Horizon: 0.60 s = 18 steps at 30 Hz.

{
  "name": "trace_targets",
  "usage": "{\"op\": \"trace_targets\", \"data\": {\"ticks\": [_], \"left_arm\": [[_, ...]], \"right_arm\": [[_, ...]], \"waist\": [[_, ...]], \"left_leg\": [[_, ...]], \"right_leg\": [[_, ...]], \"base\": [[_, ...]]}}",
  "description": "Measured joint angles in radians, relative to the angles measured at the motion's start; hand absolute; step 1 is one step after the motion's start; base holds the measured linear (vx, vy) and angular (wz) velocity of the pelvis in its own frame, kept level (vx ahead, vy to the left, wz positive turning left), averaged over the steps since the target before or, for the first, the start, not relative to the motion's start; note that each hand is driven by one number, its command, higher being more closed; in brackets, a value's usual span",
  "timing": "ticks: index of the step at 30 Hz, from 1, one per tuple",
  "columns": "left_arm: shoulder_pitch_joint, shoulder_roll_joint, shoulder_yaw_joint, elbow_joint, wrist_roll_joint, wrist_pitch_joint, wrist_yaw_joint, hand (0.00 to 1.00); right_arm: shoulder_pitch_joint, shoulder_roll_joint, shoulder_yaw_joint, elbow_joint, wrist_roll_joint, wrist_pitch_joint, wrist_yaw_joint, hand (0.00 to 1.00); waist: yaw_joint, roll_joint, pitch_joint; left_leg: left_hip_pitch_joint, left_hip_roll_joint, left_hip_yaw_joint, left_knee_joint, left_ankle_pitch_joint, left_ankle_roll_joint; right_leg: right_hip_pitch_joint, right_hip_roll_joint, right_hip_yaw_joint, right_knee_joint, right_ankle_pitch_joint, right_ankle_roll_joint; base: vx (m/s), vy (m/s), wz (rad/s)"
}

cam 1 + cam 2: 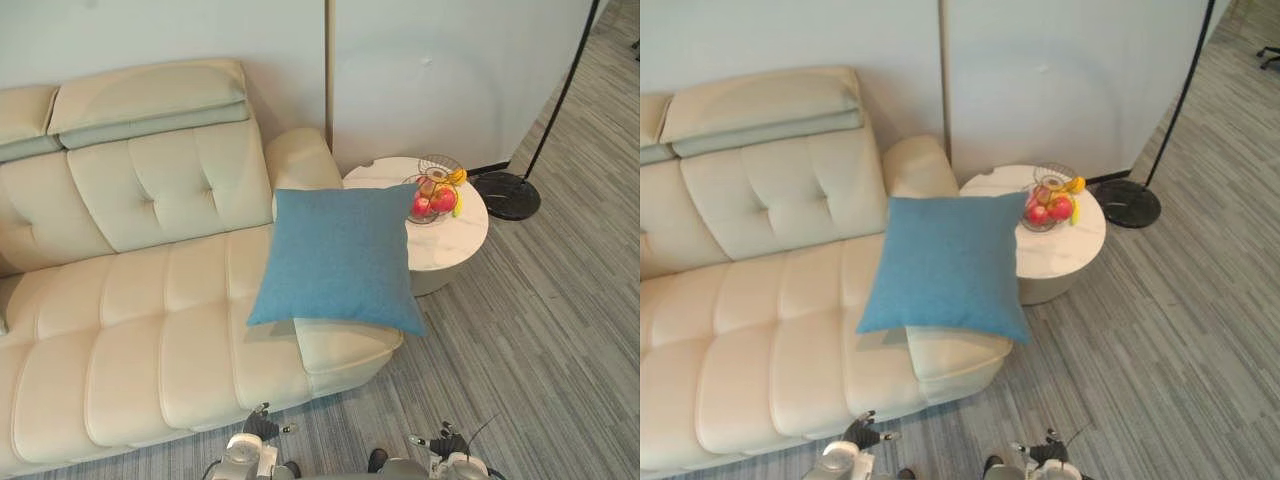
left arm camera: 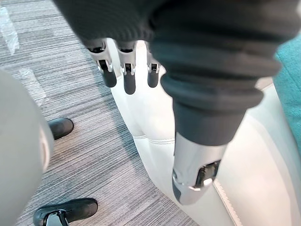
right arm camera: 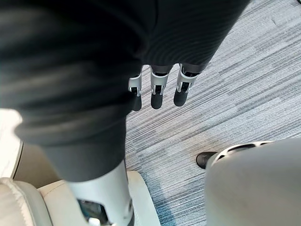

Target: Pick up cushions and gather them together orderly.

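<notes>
1 blue cushion (image 1: 335, 255) lies on the sofa (image 1: 150, 330) ahead of my left robot hand (image 2: 128, 75) and right robot hand (image 3: 158, 93), both wide and empty. Pickup not begun; next I reach forward.

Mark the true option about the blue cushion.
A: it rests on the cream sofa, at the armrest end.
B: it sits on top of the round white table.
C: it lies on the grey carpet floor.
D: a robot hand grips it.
A: the blue square fabric cushion is propped at the armrest end of the cream leather sofa, beside the round white side table, off the floor, with no hand on it.
</notes>
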Motion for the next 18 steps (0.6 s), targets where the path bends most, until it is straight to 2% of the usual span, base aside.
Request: {"op": "trace_targets", "data": {"ticks": [4, 7, 11, 18], "left_arm": [[0.003, 0.013, 0.046, -0.006, -0.025, 0.000, 0.005, 0.00], [0.014, 0.058, 0.105, -0.084, -0.066, -0.001, 0.017, 0.00], [0.024, 0.131, 0.196, -0.221, -0.122, -0.009, 0.025, 0.00], [0.019, 0.141, 0.237, -0.335, -0.238, -0.023, 0.045, 0.00]], "right_arm": [[0.000, -0.007, -0.002, -0.018, 0.012, -0.002, -0.005, 0.00], [0.020, -0.031, -0.060, -0.136, 0.047, -0.005, -0.007, 0.00], [0.027, -0.106, -0.136, -0.314, 0.072, -0.024, -0.018, 0.00], [0.010, -0.158, -0.201, -0.400, 0.091, -0.037, -0.046, 0.00]], "waist": [[0.001, -0.002, -0.001], [-0.001, -0.002, -0.001], [-0.005, -0.006, -0.001], [-0.010, -0.013, -0.011]], "left_leg": [[-0.007, -0.006, -0.007, -0.001, 0.005, 0.007], [-0.015, -0.013, -0.021, -0.015, 0.016, 0.011], [-0.025, -0.021, -0.029, -0.067, 0.048, 0.016], [-0.048, -0.031, -0.030, -0.124, 0.082, 0.007]], "right_leg": [[0.021, 0.002, -0.002, -0.059, 0.040, 0.001], [0.024, 0.001, -0.005, -0.094, 0.072, 0.005], [0.014, 0.001, -0.006, -0.145, 0.122, 0.006], [-0.018, 0.001, -0.001, -0.192, 0.162, 0.010]], "base": [[-0.04, 0.030, 0.03], [-0.09, 0.035, 0.07], [-0.13, 0.024, 0.02], [-0.10, -0.002, -0.03]]}}
